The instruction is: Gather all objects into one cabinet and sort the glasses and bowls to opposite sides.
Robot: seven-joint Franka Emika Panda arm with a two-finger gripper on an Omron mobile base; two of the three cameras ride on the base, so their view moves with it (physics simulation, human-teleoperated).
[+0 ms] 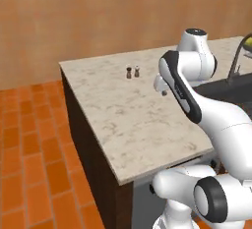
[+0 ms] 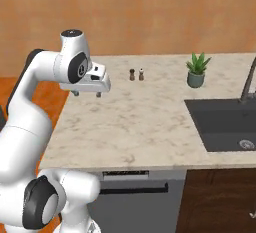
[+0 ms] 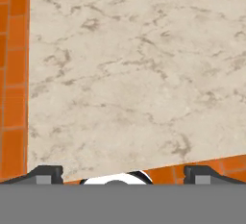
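Marbled beige stone forms the counter [image 2: 145,122] over which the arm is working, and none of the cups, bowls or the shelf board can be made out in these pictures. The gripper [image 2: 86,94] hangs above the counter's left part, near its left edge, pointing straight down with nothing between its fingers. In the hand view the two dark fingertips [image 3: 45,174] stand far apart at the bottom corners, so the jaws are spread wide, and between them lies bare stone with a strip of orange tiled floor [image 3: 12,74] along one side. From the left base view the gripper [image 1: 164,91] shows partly, hidden behind the arm's dark-banded forearm.

Further back on the counter, well apart from the gripper, two small shakers [image 2: 136,74] stand upright just beside each other, one darker and one paler; the left base view shows the same pair [image 1: 132,71] near the counter's far edge. To their right a small green plant [image 2: 196,69] sits in a grey-green pot. A dark sink [image 2: 225,124] is set into the right part of the counter, with a dark tap [image 2: 247,82] rising at its far side. Below the counter's front edge is a grey appliance front with a dark handle [image 2: 135,190]. A wooden-brown wall [image 2: 150,12] stands behind everything.
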